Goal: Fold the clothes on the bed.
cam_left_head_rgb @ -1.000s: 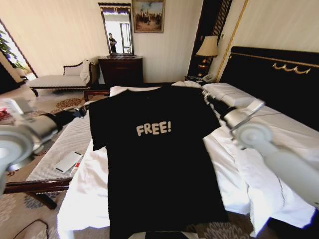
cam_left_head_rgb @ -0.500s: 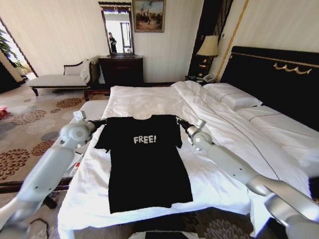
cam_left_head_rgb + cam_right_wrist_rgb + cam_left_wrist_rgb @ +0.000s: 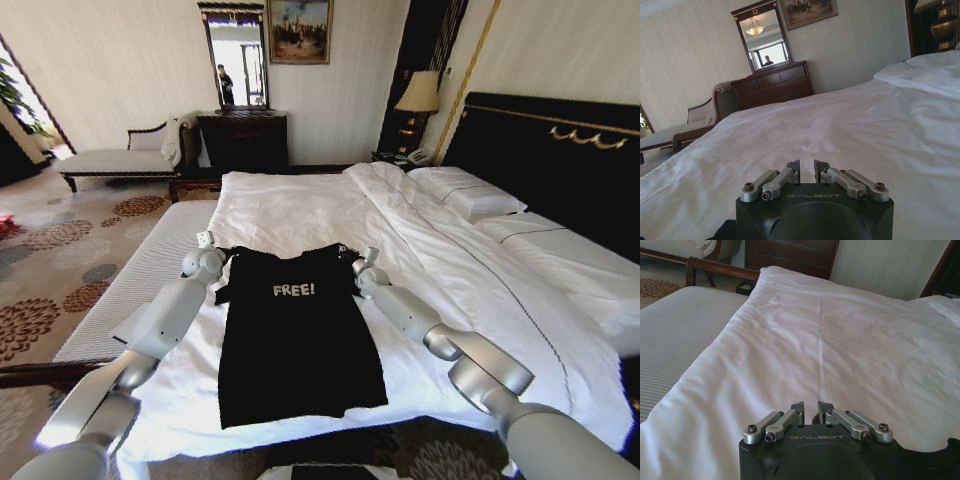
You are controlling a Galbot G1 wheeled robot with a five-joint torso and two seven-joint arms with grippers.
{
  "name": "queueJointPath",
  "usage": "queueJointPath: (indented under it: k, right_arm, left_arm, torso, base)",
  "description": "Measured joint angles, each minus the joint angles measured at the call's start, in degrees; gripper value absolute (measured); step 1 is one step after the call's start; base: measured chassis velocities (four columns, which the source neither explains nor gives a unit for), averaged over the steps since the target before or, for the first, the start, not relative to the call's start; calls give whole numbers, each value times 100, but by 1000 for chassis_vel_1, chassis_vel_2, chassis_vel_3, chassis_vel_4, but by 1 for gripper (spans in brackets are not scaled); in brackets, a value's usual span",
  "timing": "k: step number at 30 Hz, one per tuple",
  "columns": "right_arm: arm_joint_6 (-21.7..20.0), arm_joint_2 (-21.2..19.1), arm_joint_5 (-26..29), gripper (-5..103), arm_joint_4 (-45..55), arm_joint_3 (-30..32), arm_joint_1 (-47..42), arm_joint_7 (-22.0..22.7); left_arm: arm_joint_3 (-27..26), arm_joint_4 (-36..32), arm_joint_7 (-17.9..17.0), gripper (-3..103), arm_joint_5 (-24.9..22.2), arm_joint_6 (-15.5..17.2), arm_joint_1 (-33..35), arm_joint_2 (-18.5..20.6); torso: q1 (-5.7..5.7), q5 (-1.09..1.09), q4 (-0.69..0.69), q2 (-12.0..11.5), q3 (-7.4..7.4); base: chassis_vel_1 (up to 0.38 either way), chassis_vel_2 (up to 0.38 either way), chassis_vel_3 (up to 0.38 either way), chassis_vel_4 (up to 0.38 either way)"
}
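Spreading step: T-shirt (image 3: pixel 298 335) lies flat on the bed (image 3: pixel 300 205), left pincer (image 3: pixel 222 262) and right pincer (image 3: pixel 350 258) nearly closed at its shoulders, grip uncertain; next comes releasing, then folding

My arms: pale grey-white rounded shells, fat silvery joints, slimmer toward wrists. Left gripper (image 3: pixel 810 410): black body, "GALBOT" lettering in grey, silver linkage bars fanning to both sides, dark screws at pivots, short black fingertips (image 3: pixel 798 407). Right gripper (image 3: pixel 807 169): same black housing, same lettering, same silver links, screws, black tips.
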Motion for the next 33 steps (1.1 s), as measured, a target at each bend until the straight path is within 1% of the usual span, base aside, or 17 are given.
queueJointPath:
  k: [1,4,7,9,10,12,13,16,17,19,21,23,25,27,28,29,33]
  right_arm:
    - [0,0,0,16,0,0,0,0]
    - [-227,-82,-357,32,-150,138,97,651]
    - [-319,-182,-378,42,-177,250,125,1002]
    - [-351,-274,-375,48,-157,346,127,1145]
    - [-372,-444,-325,53,-22,489,107,1231]
    - [-398,-825,-131,59,442,713,-24,1331]
    - [-398,-825,-131,59,442,713,-24,1331]
    - [-349,-1393,208,75,1496,1187,-535,1410]
    - [-313,-1483,227,81,1734,1321,-707,1412]
    - [-287,-1581,248,81,2015,1492,-928,1418]
    - [-264,-1754,289,91,2461,1801,-1319,1461]
    - [-261,-1851,303,96,2657,1940,-1511,1473]
    - [-259,-1938,306,99,2798,2068,-1667,1473]
    - [-257,-2039,307,100,2927,2267,-1875,1461]
    - [-255,-2048,310,100,2950,2329,-1936,1459]
    - [-255,-2048,310,100,2950,2329,-1936,1459]
    - [-247,-2030,310,100,3041,2498,-2146,1458]
  left_arm:
    - [0,0,0,20,0,0,0,0]
    - [-146,250,-95,36,30,68,-15,134]
    - [-279,326,-104,47,-30,165,2,244]
    - [-426,334,-105,47,-114,222,47,322]
    - [-637,266,-127,58,-305,326,157,447]
    - [-970,-79,-221,64,-799,550,451,734]
    - [-970,-79,-221,64,-799,550,451,734]
    - [-1591,-991,-260,80,-1587,931,1270,1225]
    - [-1739,-1149,-266,85,-1726,993,1487,1279]
    - [-1880,-1261,-268,85,-1848,1014,1700,1296]
    - [-2173,-1419,-204,96,-2164,1045,2128,1229]
    - [-2263,-1497,-73,98,-2149,1047,2288,1174]
    - [-2302,-1625,137,100,-1851,1047,2467,1138]
    - [-2172,-1902,485,100,-843,908,2737,1132]
    - [-2074,-2004,556,100,-449,806,2789,1130]
    - [-2074,-2004,556,100,-449,806,2789,1130]
    - [-1539,-2491,662,100,1023,401,2833,1111]
  torso:
    - [0,0,0,0,0]
    - [1,0,1,0,1]
    - [2,0,2,0,1]
    - [1,0,2,0,1]
    - [2,1,2,0,1]
    - [2,-3,0,0,1]
    - [2,-3,0,0,1]
    - [0,3,3,1,-1]
    - [-1,2,4,1,-1]
    - [-1,3,4,1,-1]
    - [-2,0,4,1,-2]
    - [-2,-3,2,1,-1]
    - [0,1,-2,1,0]
    - [0,1,0,1,0]
    - [0,2,0,0,0]
    - [0,2,0,0,0]
    - [0,0,2,0,0]
  base:
    - [0,0,0,0]
    - [0,0,0,0]
    - [0,0,0,0]
    - [0,0,0,0]
    - [0,0,0,0]
    - [0,0,0,0]
    - [0,0,0,0]
    - [0,0,0,0]
    - [0,0,0,0]
    - [0,0,0,0]
    - [0,0,0,0]
    - [0,0,0,0]
    - [0,0,0,0]
    - [0,0,0,0]
    - [0,0,0,0]
    - [0,0,0,0]
    - [0,0,0,0]
